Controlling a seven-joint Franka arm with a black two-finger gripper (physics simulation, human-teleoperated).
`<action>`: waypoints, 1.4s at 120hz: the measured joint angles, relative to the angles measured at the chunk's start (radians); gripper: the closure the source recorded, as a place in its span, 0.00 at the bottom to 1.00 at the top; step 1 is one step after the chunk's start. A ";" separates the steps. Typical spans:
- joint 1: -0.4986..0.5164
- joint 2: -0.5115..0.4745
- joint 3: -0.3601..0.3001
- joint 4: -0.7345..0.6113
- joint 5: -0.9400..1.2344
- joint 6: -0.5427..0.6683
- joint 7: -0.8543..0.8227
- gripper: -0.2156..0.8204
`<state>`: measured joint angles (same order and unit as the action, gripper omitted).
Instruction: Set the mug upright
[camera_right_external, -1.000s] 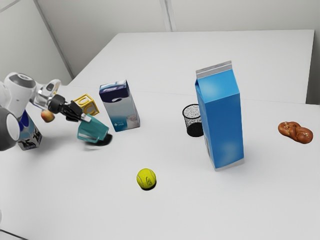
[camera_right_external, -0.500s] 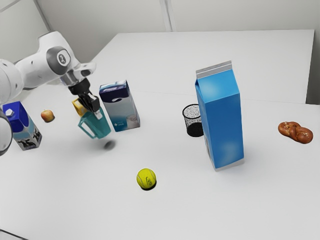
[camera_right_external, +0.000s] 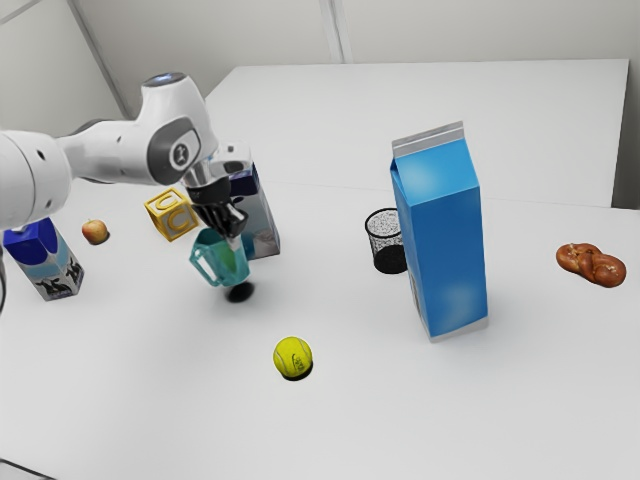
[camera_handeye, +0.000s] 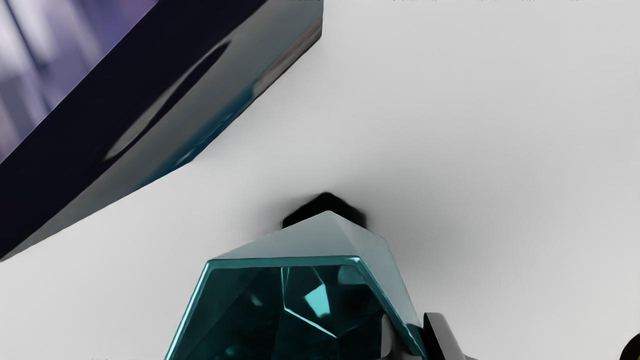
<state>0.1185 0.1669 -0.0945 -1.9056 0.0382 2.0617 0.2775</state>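
My end effector (camera_right_external: 233, 236) pinches the side of the mug (camera_right_external: 223, 260), one finger inside and one outside. The mug is blue-green and shiny, with flat sides, corners at its rim and a loop handle. Its mouth faces up, but it leans a bit. A dark shadow (camera_right_external: 240, 293) lies just under it on the smooth white table (camera_right_external: 420, 420). I can't tell if the mug touches down.

Close behind the mug is a shiny box (camera_right_external: 260, 225) with a dark top. Past the mug, toward the exterior view's left, are a yellow block (camera_right_external: 172, 215), a round apple (camera_right_external: 95, 232) and a milk carton (camera_right_external: 45, 262). Toward the exterior view's right are a fuzzy ball (camera_right_external: 293, 357), a black mesh cup (camera_right_external: 385, 240), a tall blue carton (camera_right_external: 443, 250) and a brown, twisty pretzel (camera_right_external: 590, 265).
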 joint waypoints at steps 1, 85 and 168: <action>0.000 -0.002 -0.002 -0.003 0.006 0.002 -0.006 0.97; -0.014 0.029 -0.039 -0.114 0.122 0.187 -0.344 0.63; 0.000 -0.045 -0.018 0.343 -0.062 -0.197 -0.283 0.22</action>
<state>0.1180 0.1221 -0.1125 -1.5624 -0.0241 1.8649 -0.0056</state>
